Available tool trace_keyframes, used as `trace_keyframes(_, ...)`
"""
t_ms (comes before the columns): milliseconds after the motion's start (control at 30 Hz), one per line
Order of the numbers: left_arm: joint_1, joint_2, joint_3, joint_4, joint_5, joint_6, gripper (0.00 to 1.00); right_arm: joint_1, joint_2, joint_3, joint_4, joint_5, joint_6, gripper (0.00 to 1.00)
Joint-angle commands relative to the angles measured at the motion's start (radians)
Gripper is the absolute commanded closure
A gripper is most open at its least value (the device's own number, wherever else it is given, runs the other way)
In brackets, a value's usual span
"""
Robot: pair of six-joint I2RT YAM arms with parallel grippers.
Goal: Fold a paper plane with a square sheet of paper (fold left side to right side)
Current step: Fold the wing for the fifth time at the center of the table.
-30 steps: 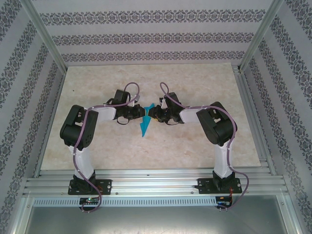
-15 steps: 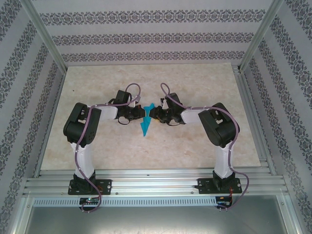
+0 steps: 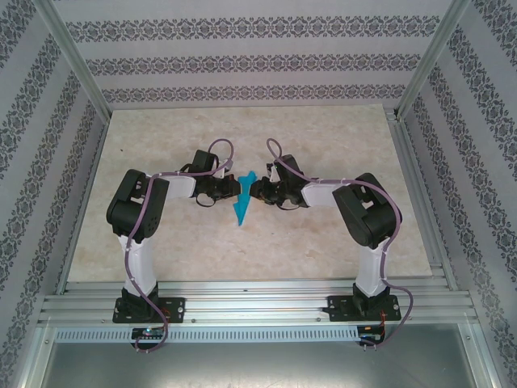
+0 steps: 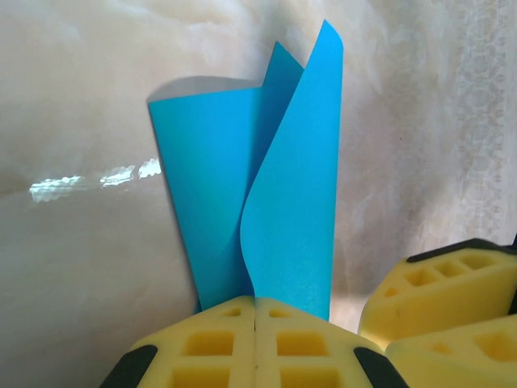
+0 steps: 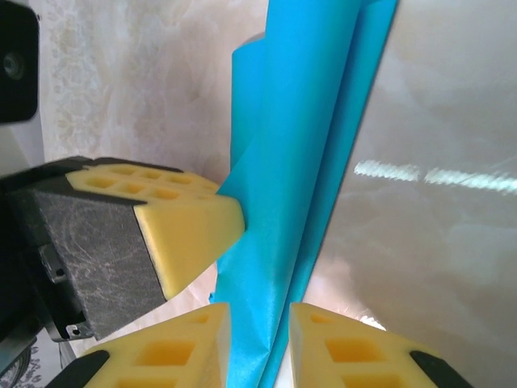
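Observation:
The cyan-blue paper plane (image 3: 241, 202), a narrow folded dart, lies mid-table between both grippers. In the left wrist view the paper (image 4: 266, 186) stands up in curled layers, and my left gripper (image 4: 257, 311) is shut on its lower edge. My left gripper (image 3: 233, 191) sits just left of the paper from above. My right gripper (image 5: 260, 349) straddles the folded paper (image 5: 303, 145); its jaws stand apart with the layers in the gap, loose on the right side. From above, my right gripper (image 3: 255, 190) is just right of the paper. One left finger (image 5: 184, 233) touches the paper's side.
The marble-patterned table (image 3: 339, 234) has free room all around the paper. Patterned walls and aluminium frame posts (image 3: 77, 61) enclose it. The right gripper's yellow fingers (image 4: 440, 295) sit close beside my left gripper.
The paper's pointed end shifted slightly right. The left arm's elbow shifted right. The right jaws narrowed around the paper.

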Motion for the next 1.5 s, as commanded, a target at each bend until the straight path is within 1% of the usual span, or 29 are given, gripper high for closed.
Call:
trace_keyframes(0, 0.003, 0.028, 0.026, 0.017, -0.003, 0.024, 0.97, 0.031, -0.035, -0.021, 0.052, -0.007, 0.019, 0.75)
trace_keyframes(233, 0.004, 0.028, 0.022, 0.023, 0.002, 0.022, 0.97, 0.050, -0.046, -0.036, 0.063, 0.000, 0.029, 0.75)
trace_keyframes(333, 0.004, 0.029, 0.020, 0.026, 0.004, 0.022, 0.97, 0.061, -0.051, -0.036, 0.077, -0.005, 0.033, 0.77)
trace_keyframes(433, 0.003, 0.028, 0.018, 0.026, 0.005, 0.023, 0.97, 0.067, -0.052, -0.027, 0.067, 0.001, 0.031, 0.78)
trace_keyframes(733, 0.003, 0.028, 0.005, 0.039, 0.012, 0.020, 0.97, 0.081, -0.008, -0.008, 0.068, -0.006, 0.034, 0.78)
trace_keyframes(933, 0.002, 0.029, 0.002, 0.045, 0.018, 0.020, 0.97, 0.082, 0.006, 0.002, 0.034, 0.004, 0.019, 0.78)
trace_keyframes(1367, 0.001, 0.035, -0.001, 0.046, 0.015, 0.019, 0.98, 0.086, 0.041, 0.007, 0.043, 0.001, 0.024, 0.78)
trace_keyframes(1467, 0.002, 0.027, -0.004, 0.048, 0.022, 0.016, 0.95, 0.086, 0.043, 0.005, 0.045, 0.002, 0.025, 0.78)
